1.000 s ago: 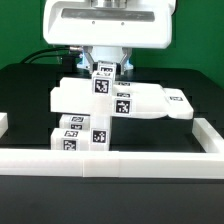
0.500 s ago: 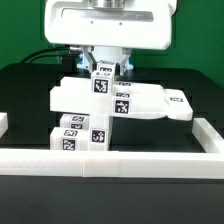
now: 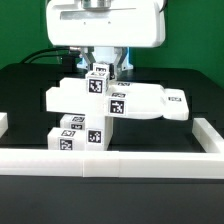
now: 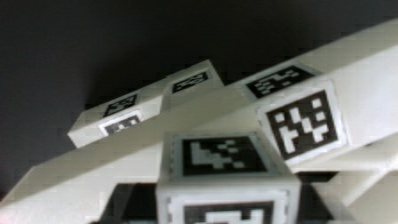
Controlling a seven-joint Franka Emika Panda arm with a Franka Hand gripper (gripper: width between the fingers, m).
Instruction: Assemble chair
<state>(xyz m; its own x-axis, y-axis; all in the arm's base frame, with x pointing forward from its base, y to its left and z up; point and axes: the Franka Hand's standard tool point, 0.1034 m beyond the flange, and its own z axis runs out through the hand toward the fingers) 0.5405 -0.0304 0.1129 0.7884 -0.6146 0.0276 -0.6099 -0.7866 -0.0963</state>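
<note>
Chair (image 3: pixel 100 115) parts sit stacked mid-table, just behind the white border rail (image 3: pixel 110 162), and my gripper (image 3: pixel 103 70) is clamped narrowly on the top of an upright leg (image 3: pixel 97 82). I hold it from above so the leg can be screwed into the flat slab (image 3: pixel 140 103), which spreads to the exterior view's right. My wrist view is filled by the leg's tagged end (image 4: pixel 228 160) with the slab close behind. Lower blocks (image 3: pixel 72 135) brace the stack against the rail, I judge.
</note>
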